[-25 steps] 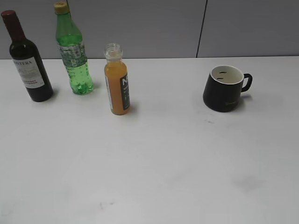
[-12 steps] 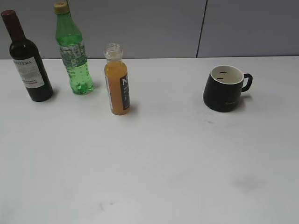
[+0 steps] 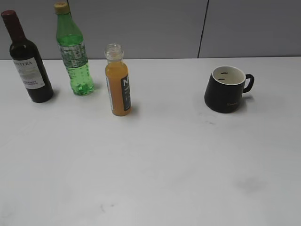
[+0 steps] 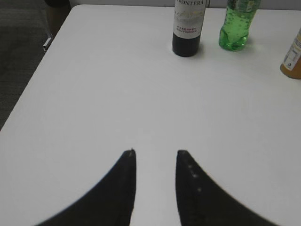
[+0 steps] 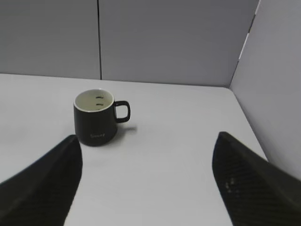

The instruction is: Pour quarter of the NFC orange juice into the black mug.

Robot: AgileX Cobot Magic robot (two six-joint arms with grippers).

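Note:
The NFC orange juice (image 3: 117, 88) stands upright and uncapped on the white table (image 3: 155, 160), left of centre; its edge shows at the right border of the left wrist view (image 4: 292, 59). The black mug (image 3: 226, 88) stands upright at the right, handle to the right, cream inside with dark marks; it also shows in the right wrist view (image 5: 95, 118). My left gripper (image 4: 155, 153) is open and empty above bare table, well short of the bottles. My right gripper (image 5: 146, 141) is open wide and empty, the mug ahead near its left finger. Neither gripper shows in the exterior view.
A dark wine bottle (image 3: 27, 61) and a taller green bottle (image 3: 73, 52) stand at the back left, left of the juice; both show in the left wrist view (image 4: 189, 28) (image 4: 238, 23). Grey wall panels (image 3: 155, 28) rise behind the table. The table's left edge (image 4: 33, 89) drops off.

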